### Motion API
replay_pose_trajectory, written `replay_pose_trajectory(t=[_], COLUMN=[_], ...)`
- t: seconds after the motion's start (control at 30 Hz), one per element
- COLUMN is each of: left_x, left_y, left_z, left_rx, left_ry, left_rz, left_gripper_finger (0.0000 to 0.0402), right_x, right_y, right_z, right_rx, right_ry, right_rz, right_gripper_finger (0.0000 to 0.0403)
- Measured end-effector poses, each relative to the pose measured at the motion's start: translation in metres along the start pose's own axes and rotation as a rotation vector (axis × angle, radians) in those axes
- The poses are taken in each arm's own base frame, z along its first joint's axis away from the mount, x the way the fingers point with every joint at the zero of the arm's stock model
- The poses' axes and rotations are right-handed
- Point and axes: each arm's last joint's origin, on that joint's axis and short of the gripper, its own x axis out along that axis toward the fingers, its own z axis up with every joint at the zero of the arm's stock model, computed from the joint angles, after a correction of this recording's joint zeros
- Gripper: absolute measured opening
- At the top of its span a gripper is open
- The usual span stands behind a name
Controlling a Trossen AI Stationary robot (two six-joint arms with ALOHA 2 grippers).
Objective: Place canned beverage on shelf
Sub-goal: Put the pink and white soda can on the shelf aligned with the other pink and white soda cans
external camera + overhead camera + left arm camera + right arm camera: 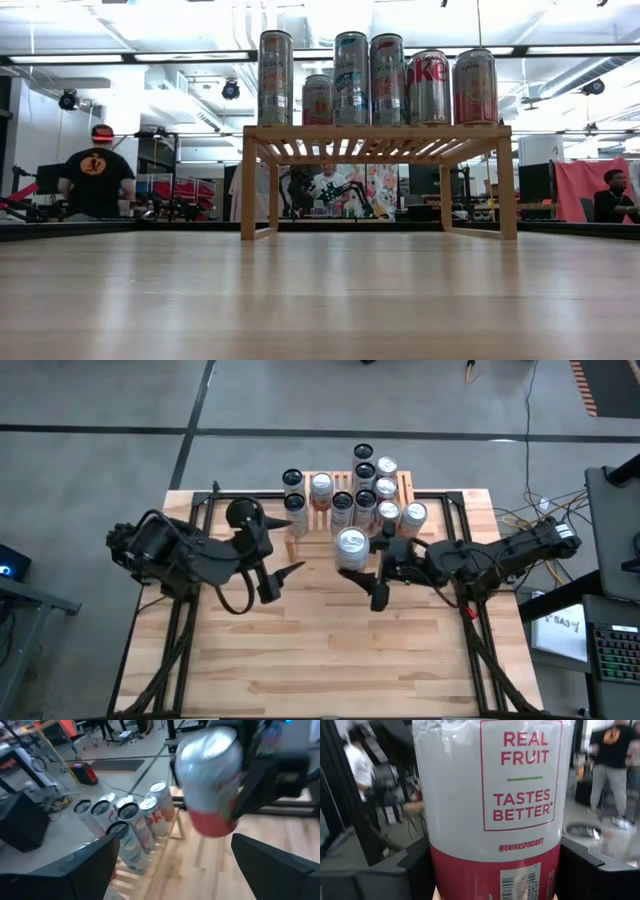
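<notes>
A silver canned beverage (pixel 350 547) with a red lower band stands upright in my right gripper (pixel 364 563), in the air just in front of the shelf. The shelf (pixel 375 141), a low rack of light wood, stands at the table's far middle with several cans (pixel 352 488) upright on its slatted top. My left gripper (pixel 292 545) hovers open to the left of the held can, with nothing between its fingers (pixel 90 865). The low view shows neither gripper. My right gripper pinches the can's lower body (pixel 495 855) between its two fingers (pixel 415 865), one on each side, at about the top of the red band. The fingers come in nearly level from the table's right. The can (pixel 212 780) stands upright, lifted clear of the table.
Black frame rails (pixel 200 510) run along the table's left and right sides. Bare wooden tabletop (pixel 320 650) lies in front of both arms. People (pixel 95 180) stand and sit in the room behind the table.
</notes>
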Motion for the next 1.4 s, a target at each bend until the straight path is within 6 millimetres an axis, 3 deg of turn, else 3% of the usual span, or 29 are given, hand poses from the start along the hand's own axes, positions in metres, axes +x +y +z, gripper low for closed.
replay_pose_trajectory(t=[0.2,0.43,0.73,0.9,1.03,1.23,1.4], left_x=[0.014,0.034,0.046,0.057,0.065,0.067,0.073], left_y=[-0.007,-0.022,-0.027,-0.038,-0.043,-0.048,-0.052], left_z=[-0.006,-0.023,-0.074,-0.089,-0.091,-0.076,-0.066], left_rx=[0.055,0.005,-0.348,-0.518,-0.53,-0.347,-0.265], left_ry=[0.01,-0.075,-0.352,-0.505,-0.566,-0.59,-0.48], left_rz=[0.026,-0.08,-0.21,-0.337,-0.299,-0.19,-0.101], left_gripper_finger=[0.0361,0.036,0.036,0.0361,0.0361,0.0361,0.0359], right_x=[-0.002,-0.004,-0.008,-0.008,-0.008,-0.008,-0.008], right_y=[0.007,0.007,0.016,0.018,0.017,0.017,0.017], right_z=[0.011,0.011,0.007,-0.001,-0.008,-0.016,-0.016], right_rx=[-0.043,-0.056,-0.062,-0.053,-0.063,-0.062,-0.053], right_ry=[-0.124,-0.114,-0.085,-0.064,-0.047,-0.027,-0.028], right_rz=[0.015,0.012,0.049,0.037,-0.009,-0.016,-0.016], right_gripper_finger=[0.028,0.028,0.028,0.028,0.028,0.028,0.028])
